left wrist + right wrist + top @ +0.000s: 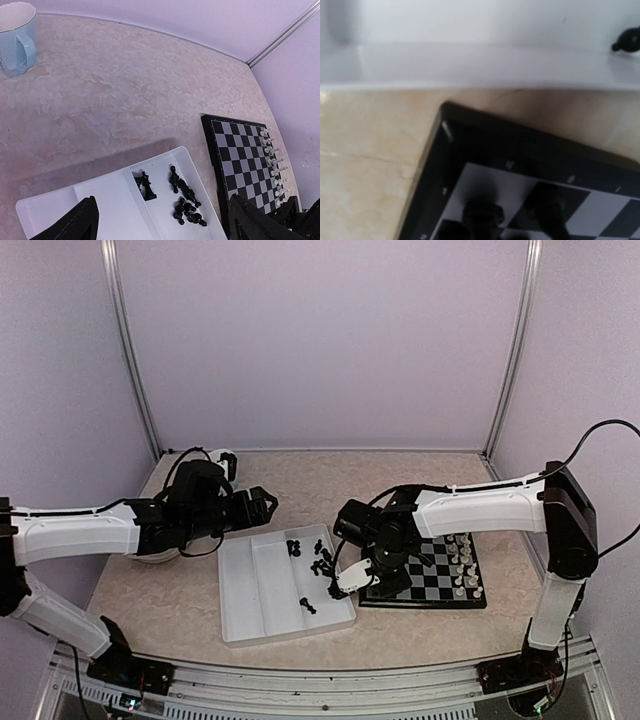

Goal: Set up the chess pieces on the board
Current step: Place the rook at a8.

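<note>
The board (420, 602) (235, 150) lies right of the tray, its near-left corner (470, 145) filling the right wrist view. Several black chess pieces (320, 565) (185, 197) lie in the tray's right compartment, one (627, 39) showing at that view's top edge. My right gripper (348, 585) (482, 217) hangs low over the board's corner square, its jaws close together but starting to open by a blurred dark chess piece. My left gripper (262, 502) (162, 210) is open and empty, above the tray's far left corner.
The white compartment tray (255, 590) (100, 200) (470, 65) sits between the arms. A row of white pieces (462, 560) (272, 160) stands along the board's right side. A pale blue mug (15, 37) stands at the far left. Walls enclose the table.
</note>
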